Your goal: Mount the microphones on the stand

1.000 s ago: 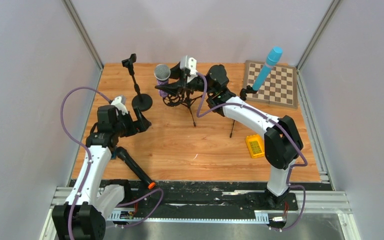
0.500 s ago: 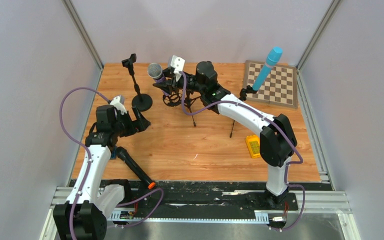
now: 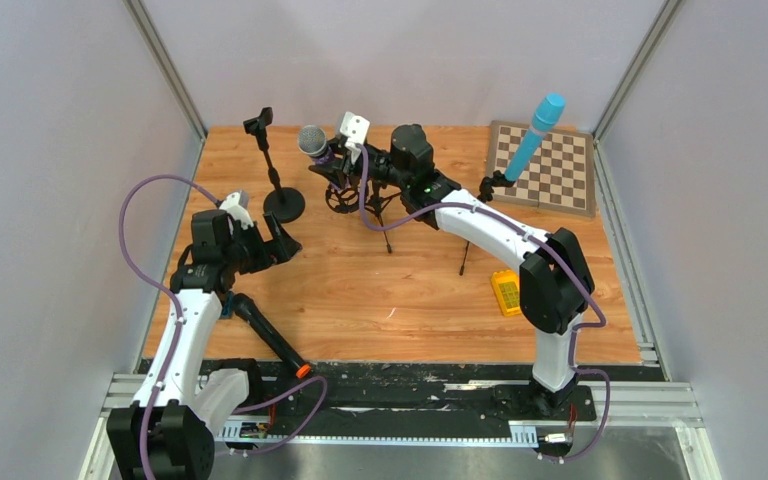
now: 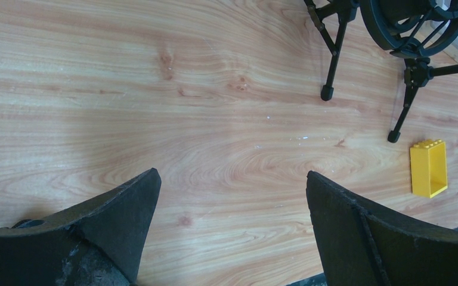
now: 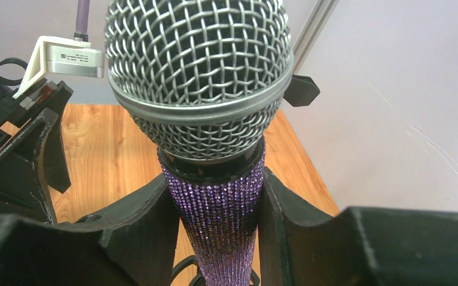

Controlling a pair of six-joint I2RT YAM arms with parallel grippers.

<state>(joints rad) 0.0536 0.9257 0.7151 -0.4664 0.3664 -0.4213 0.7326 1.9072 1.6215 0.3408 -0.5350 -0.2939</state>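
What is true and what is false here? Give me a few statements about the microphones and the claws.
1. The right gripper grips the purple microphone. True.
2. The left gripper holds the black microphone. False: it is open and empty; that microphone lies on the table.
3. The blue microphone sits on a stand near the chessboard. True.
4. The yellow block lies on the chessboard. False: it lies on the wooden table.

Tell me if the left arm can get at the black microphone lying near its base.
Probably yes. The left gripper is open and empty, and the black microphone lies bare on the table just beside that arm. It would have to fold back toward its own base, which looks tight.
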